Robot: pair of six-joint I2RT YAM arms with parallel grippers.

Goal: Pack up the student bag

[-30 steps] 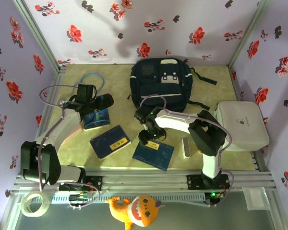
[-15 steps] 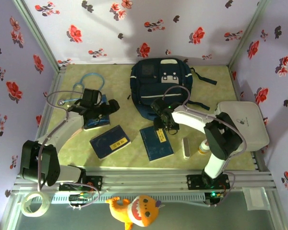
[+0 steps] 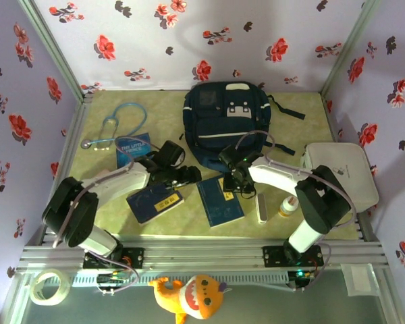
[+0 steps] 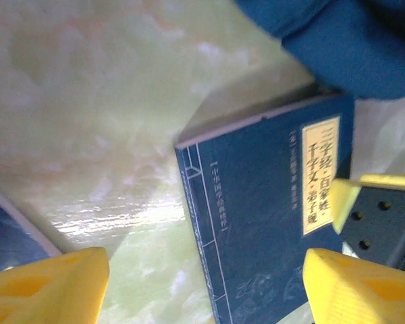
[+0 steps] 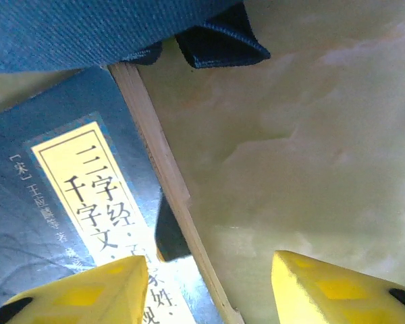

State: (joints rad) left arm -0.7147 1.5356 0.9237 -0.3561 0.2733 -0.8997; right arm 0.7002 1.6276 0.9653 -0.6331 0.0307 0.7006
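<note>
- student bag (image 3: 227, 121) — lies flat at the far middle of the table, front pocket up. Long axis runs near-to-far, white-patched end toward the back wall, straps trailing right.
- left gripper (image 3: 189, 177) — fingers apart over the blue book (image 3: 220, 201).
- right gripper (image 3: 237, 181): fingers apart, straddling that book's edge, just beside the bag.

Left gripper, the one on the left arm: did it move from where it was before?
Yes. The left gripper swung right, off the light-blue book by the stethoscope, to just below the student bag.
</note>
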